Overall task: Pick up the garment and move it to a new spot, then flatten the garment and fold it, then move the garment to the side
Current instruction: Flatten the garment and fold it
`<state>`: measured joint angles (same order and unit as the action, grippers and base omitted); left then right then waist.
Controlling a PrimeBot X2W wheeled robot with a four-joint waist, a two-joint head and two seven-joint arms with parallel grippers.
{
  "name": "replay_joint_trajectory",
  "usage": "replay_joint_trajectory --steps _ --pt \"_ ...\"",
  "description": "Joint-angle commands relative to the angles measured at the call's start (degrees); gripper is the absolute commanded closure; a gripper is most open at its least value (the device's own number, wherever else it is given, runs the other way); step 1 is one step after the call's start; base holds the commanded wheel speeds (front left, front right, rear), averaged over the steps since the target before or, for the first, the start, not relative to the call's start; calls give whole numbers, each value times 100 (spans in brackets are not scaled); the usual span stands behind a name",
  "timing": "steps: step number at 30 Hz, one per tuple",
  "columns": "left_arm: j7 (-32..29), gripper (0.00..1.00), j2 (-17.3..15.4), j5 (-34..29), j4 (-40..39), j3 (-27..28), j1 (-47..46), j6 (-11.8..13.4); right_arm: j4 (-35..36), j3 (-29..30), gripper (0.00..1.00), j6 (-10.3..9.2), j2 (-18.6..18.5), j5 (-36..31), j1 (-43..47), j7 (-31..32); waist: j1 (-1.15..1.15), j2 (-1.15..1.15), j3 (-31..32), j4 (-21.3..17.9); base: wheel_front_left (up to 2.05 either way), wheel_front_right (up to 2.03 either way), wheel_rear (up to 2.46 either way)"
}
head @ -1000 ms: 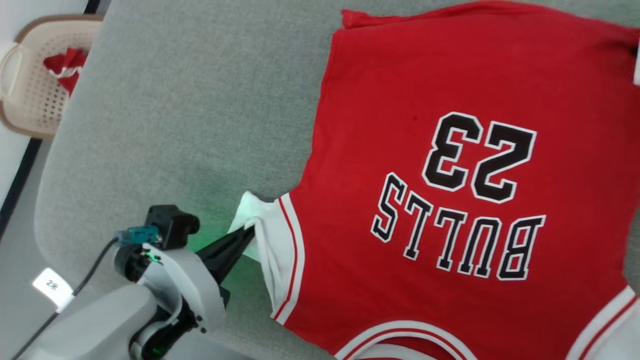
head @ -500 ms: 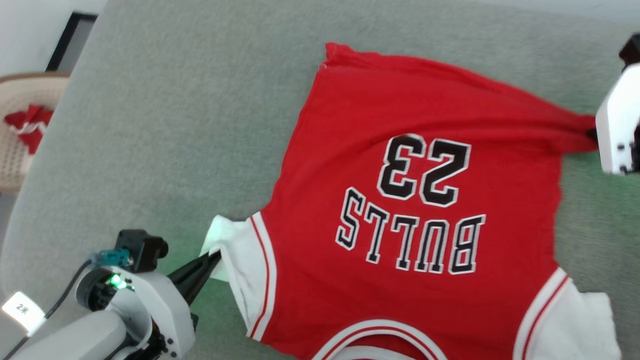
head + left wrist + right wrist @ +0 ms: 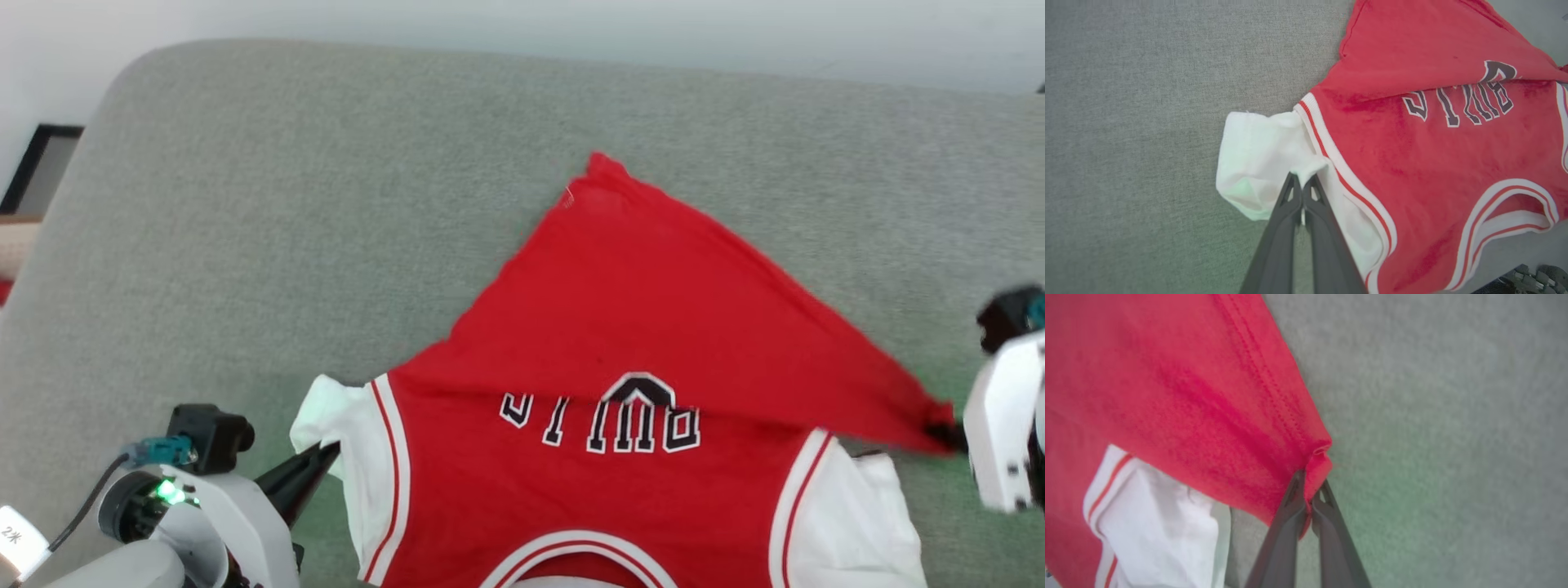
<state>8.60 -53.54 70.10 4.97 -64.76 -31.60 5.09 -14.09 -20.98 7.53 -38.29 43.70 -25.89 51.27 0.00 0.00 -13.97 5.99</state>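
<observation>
The garment (image 3: 620,327), a red jersey with white sleeves and black letters, lies on the grey cushion (image 3: 286,212). Its lower part is folded over the chest, covering the top of the letters. My left gripper (image 3: 331,451) is shut on the white left sleeve (image 3: 1257,163) at the lower left of the head view. In the left wrist view that gripper (image 3: 1302,181) pinches a fold of the sleeve. My right gripper (image 3: 1310,484) is shut on the red hem corner (image 3: 1318,455), held at the right edge of the head view (image 3: 947,433). The right white sleeve (image 3: 857,523) lies flat below it.
The cushion's rounded far-left corner (image 3: 122,73) borders a pale wall. A bit of beige basket (image 3: 12,245) shows at the left edge. Bare grey fabric stretches to the left and behind the jersey.
The right gripper has carried the hem corner down toward me, folding the jersey's lower part over the number and the letters' top. The head camera has shifted. The left gripper keeps its hold on the sleeve.
</observation>
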Motion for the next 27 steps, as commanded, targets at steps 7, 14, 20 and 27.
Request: replay_joint_trajectory --steps 7,14,20,27 --pt "-6 100 -98 27 -127 15 89 78 774 1051 100 -9 444 -269 1651 98 0 0 116 -238 0 0 0" --pt "-3 100 -63 37 -102 10 80 36 961 1503 100 -9 1020 -756 2239 -150 0 0 98 -281 0 0 0" --pt "-1 100 1 35 -42 0 38 -24 551 1652 0 -11 1439 -1161 2302 -468 0 0 75 -276 0 0 0" --pt "-20 100 29 19 2 -6 -8 -61 1121 1895 0 -15 1384 -1136 2052 -361 0 0 81 -228 0 0 0"
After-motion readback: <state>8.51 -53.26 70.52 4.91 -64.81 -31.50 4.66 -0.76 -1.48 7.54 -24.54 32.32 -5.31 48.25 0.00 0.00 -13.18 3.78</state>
